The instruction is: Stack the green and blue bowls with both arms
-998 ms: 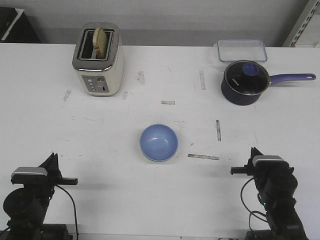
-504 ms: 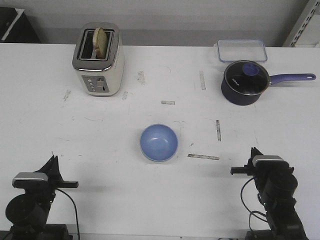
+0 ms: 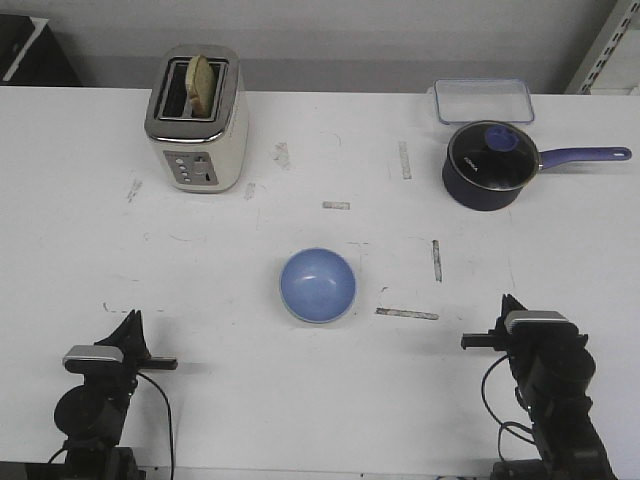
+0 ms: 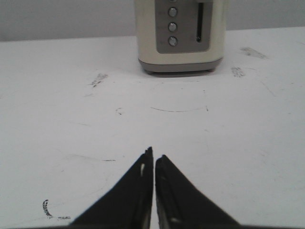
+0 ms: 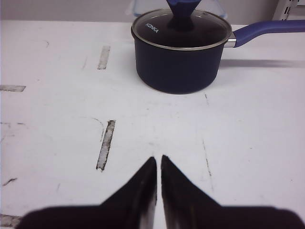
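Observation:
The blue bowl (image 3: 318,284) sits upright in the middle of the table. A thin pale greenish edge shows along its near rim; no separate green bowl is in view. My left gripper (image 3: 130,318) is shut and empty near the table's front left, well apart from the bowl. In the left wrist view it (image 4: 155,153) points at the toaster. My right gripper (image 3: 510,301) is shut and empty at the front right. In the right wrist view it (image 5: 158,158) points at the saucepan. Neither wrist view shows a bowl.
A cream toaster (image 3: 196,119) with a slice in it stands at the back left, also in the left wrist view (image 4: 180,34). A navy saucepan (image 3: 490,165) with a purple handle and a clear lidded box (image 3: 482,100) stand at the back right. Tape marks dot the table.
My left arm has moved right and back toward the table's front edge, staying shut. The right arm and the bowl have not moved.

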